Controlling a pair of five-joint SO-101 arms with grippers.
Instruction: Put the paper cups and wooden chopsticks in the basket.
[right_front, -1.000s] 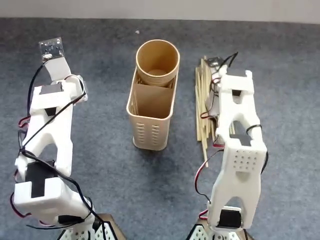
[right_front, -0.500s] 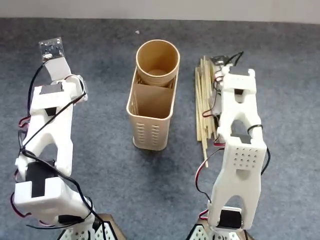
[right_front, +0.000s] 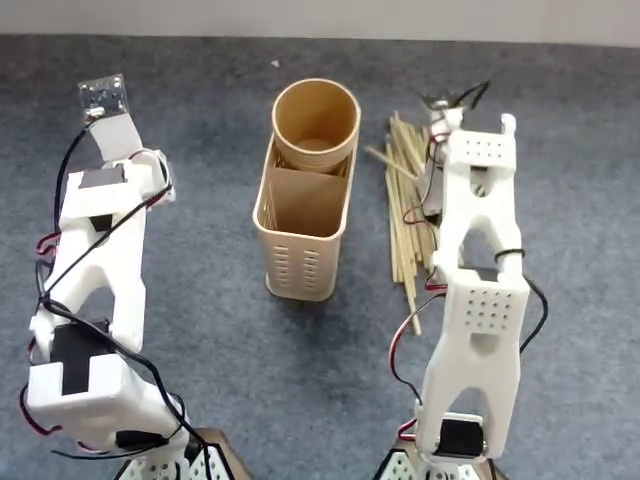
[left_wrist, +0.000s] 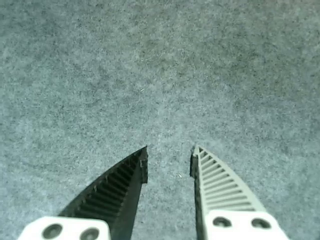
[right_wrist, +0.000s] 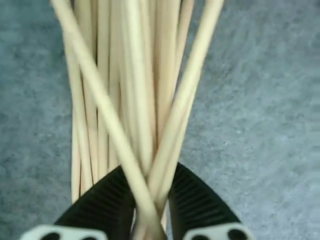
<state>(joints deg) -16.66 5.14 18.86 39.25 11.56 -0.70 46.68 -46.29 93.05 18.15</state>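
Note:
A tan slotted basket (right_front: 266, 222) lies on the grey carpet between the two arms. A paper cup (right_front: 316, 120) stands in its far compartment. Right of the basket lies a bundle of wooden chopsticks (right_front: 403, 205), partly under the right arm, with a few ends fanned out toward the basket. My right gripper (right_wrist: 150, 176) is shut on several chopsticks (right_wrist: 131, 95), which cross between its black fingers. My left gripper (left_wrist: 168, 159) is open over bare carpet at the far left, with nothing between its fingers.
The left arm (right_front: 95, 260) stretches along the left side and the right arm (right_front: 478, 290) along the right side. Both bases sit at the near edge. A pale strip (right_front: 320, 18) borders the carpet at the far edge.
The right arm's wrist has tipped up and shifted toward the far edge. The chopstick bundle has been disturbed, and a few far ends now splay toward the basket. The left arm has not moved.

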